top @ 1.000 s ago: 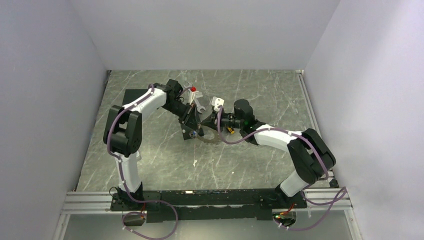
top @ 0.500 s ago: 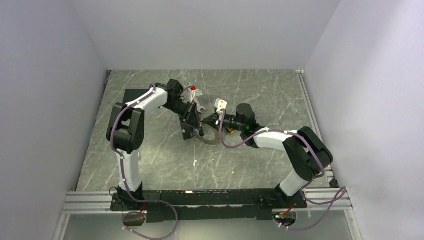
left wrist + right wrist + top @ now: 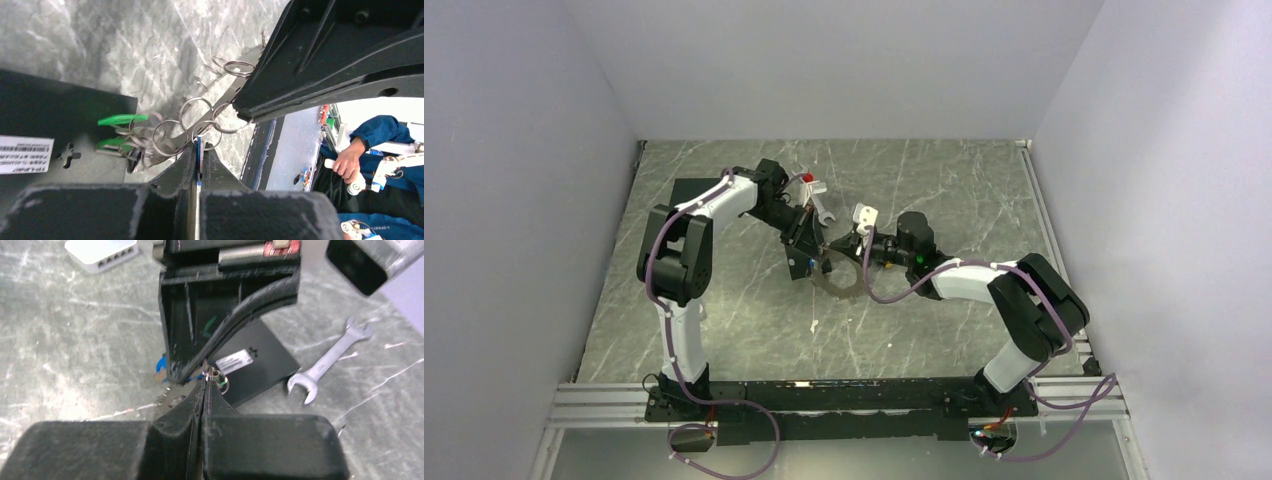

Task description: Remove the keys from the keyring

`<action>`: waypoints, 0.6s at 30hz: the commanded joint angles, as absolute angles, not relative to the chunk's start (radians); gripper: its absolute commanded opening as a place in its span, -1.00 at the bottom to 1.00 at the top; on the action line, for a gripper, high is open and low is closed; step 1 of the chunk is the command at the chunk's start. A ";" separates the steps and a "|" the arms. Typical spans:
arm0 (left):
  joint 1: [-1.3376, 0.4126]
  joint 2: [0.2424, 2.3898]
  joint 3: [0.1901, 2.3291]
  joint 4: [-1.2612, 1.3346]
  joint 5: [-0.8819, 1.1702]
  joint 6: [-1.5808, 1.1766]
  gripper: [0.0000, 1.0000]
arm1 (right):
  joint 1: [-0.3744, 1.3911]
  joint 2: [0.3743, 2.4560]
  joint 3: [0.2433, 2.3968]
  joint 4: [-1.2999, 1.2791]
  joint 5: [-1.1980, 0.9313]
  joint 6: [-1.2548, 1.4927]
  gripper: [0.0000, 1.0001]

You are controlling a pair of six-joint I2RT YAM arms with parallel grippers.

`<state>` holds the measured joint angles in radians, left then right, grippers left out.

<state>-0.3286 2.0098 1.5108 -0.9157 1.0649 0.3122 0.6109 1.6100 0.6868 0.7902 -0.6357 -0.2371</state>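
The keyring [image 3: 844,283], a grey toothed ring, hangs tilted between both grippers at mid-table. In the left wrist view its grey rim [image 3: 226,94] carries several small split rings. My left gripper [image 3: 809,258] is shut on the blue key [image 3: 199,149], which stands edge-on between the pads. Green key heads [image 3: 122,119] lie on the ring's left, over the black box [image 3: 45,115]. My right gripper [image 3: 834,248] is shut on the keyring's upper rim. Its tips [image 3: 205,382] meet at a small split ring, beside the blue key [image 3: 161,365].
A black box [image 3: 692,190] lies at the back left, and another shows in the right wrist view [image 3: 260,362]. A silver spanner [image 3: 820,207] [image 3: 327,359] lies behind the grippers. A white device [image 3: 864,214] and a red-tipped object [image 3: 809,178] lie nearby.
My right arm has moved slightly lower and toward the front. The keyring now shows more fully below the two grippers. The left gripper has hardly moved.
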 commanded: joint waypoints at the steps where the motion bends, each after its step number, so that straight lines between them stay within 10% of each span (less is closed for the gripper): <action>1: -0.287 1.981 1.516 -0.962 0.890 0.353 -1.00 | 0.607 1.603 0.681 0.722 -0.704 -0.293 -1.00; 18: -0.287 1.878 1.532 -0.993 0.909 0.403 -1.00 | 0.607 1.591 0.690 0.630 -0.722 -0.358 -1.00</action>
